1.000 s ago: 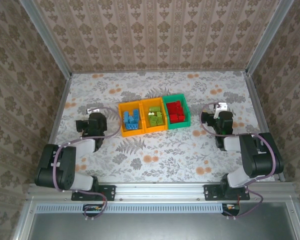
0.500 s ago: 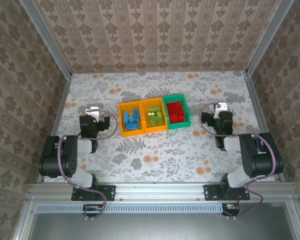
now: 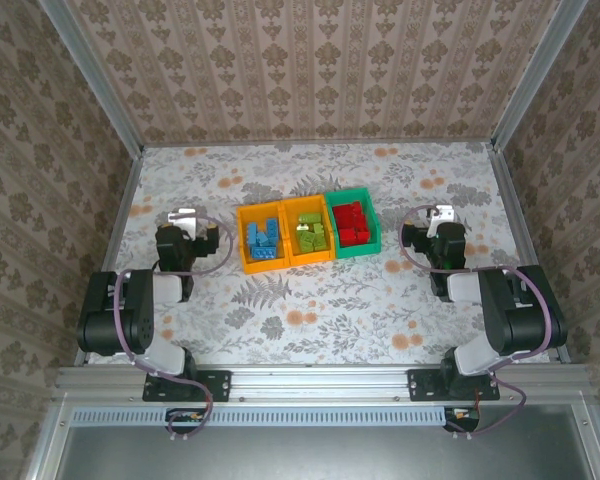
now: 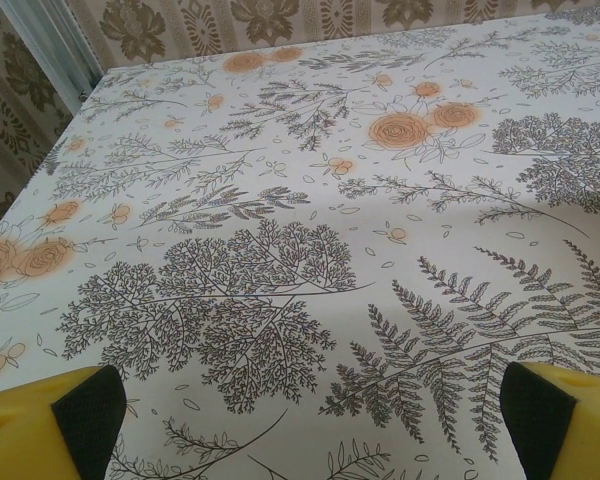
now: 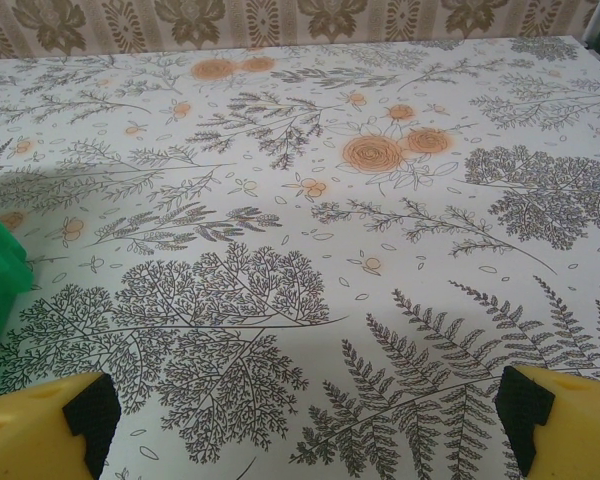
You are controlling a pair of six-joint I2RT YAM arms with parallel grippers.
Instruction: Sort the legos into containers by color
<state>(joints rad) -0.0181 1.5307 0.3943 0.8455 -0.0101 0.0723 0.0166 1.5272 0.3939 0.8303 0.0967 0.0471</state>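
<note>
a: status on the sort?
b: looks done to me. three bins in a row mid-table (image 3: pixel 310 300). blue bricks (image 3: pixel 263 243) in the orange bin (image 3: pixel 243 240) at the 9 o'clock end, lime bricks (image 3: pixel 312 233) in the middle orange bin (image 3: pixel 310 260), red bricks (image 3: pixel 352 223) in the green bin (image 3: pixel 355 250) at the 3 o'clock end. every brick i can see sits in a bin.
a: grippers?
b: left gripper (image 3: pixel 185 217) at 9 o'clock of the row, right gripper (image 3: pixel 441 213) at 3 o'clock, both well apart from the bins. both released, jaws wide, nothing between the pads (image 4: pixel 88 420) but tablecloth.
a: what can bite us from here?
b: mainly a bump. the green bin's corner sits at 9 o'clock in the right wrist view, so a swing toward 9 from that arm would shove the row and tip bricks out. same for the left arm swinging toward 3. the bins look to touch side by side, so one knock moves all three. also can't see under the top layer, so a wrong colour could be buried.
a: call?
b: i'd treat it as complete. pull both arms straight back toward 6, no sideways moves.
</note>
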